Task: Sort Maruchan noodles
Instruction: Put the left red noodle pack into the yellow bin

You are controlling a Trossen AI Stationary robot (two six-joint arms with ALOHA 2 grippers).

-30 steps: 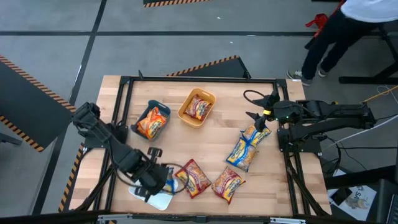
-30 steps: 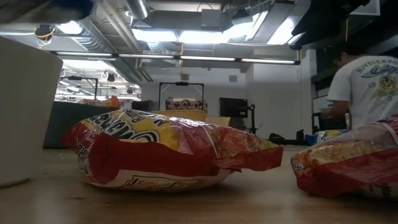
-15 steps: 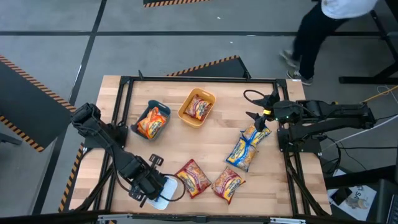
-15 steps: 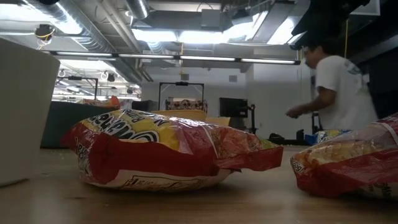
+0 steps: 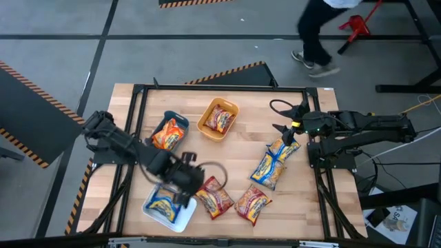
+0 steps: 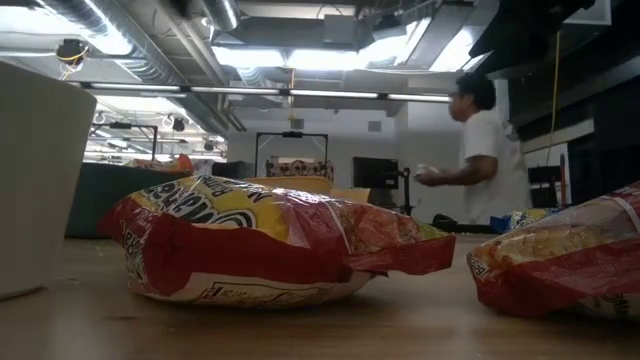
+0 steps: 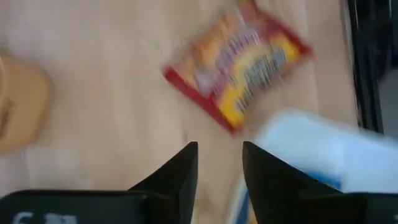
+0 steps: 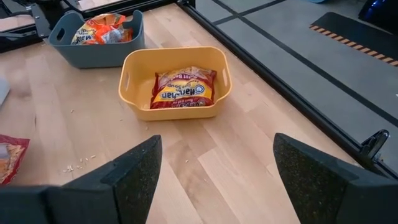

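Observation:
My left gripper [image 5: 185, 190] [image 7: 219, 168] hovers open above the wood between the white tray [image 5: 180, 222] and a red noodle packet [image 5: 215, 198] [image 7: 239, 59], holding nothing. A blue-and-yellow packet [image 5: 163, 204] lies flat in the white tray. A second red packet [image 5: 253, 203] and two blue-and-yellow ones [image 5: 272, 165] lie on the table. The teal tray [image 5: 180, 122] holds an orange packet [image 5: 165, 138]; the orange tray [image 8: 176, 109] holds a red packet [image 8: 183, 87]. My right gripper [image 5: 282, 117] [image 8: 217, 180] waits open at the right side, above the table.
The black frame rail [image 5: 220, 87] runs around the tabletop. A person [image 5: 317, 31] walks on the floor beyond the far edge. Bare wood [image 5: 234, 155] lies between the trays and the loose packets. In the low view a red packet [image 6: 260, 245] fills the foreground beside the white tray's wall [image 6: 35, 180].
My left gripper has swung from over the white tray near the front edge toward the far and right, ending beside the red packet. The blue-and-yellow packet it carried now lies in the white tray, let go. The person has walked leftward behind the table.

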